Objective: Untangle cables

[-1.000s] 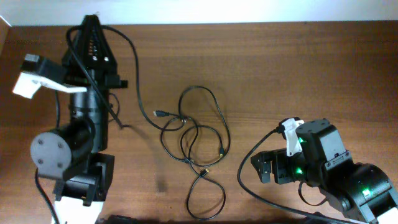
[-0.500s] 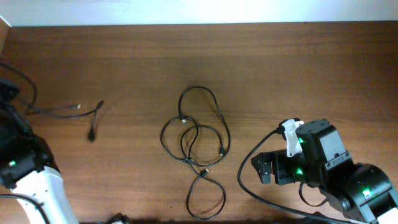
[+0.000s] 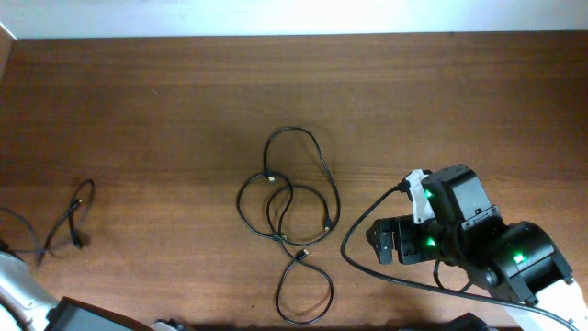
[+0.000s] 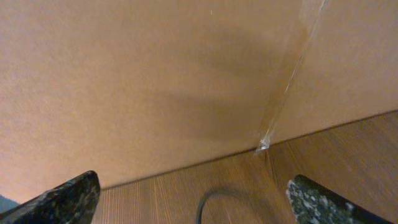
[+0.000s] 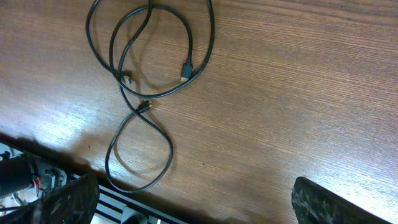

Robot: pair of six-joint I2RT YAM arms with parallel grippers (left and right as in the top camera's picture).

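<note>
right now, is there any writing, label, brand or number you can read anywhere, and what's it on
None: no text can be read in any view.
looped cables and lone cable: plain black, no print visible.
right arm: dark casing, no lettering to read.
brown wall in the left wrist view: blank.

a robot lab bench: wooden table (image 3: 459, 101), robot arm (image 3: 478, 244), cardboard wall (image 4: 155, 81)
</note>
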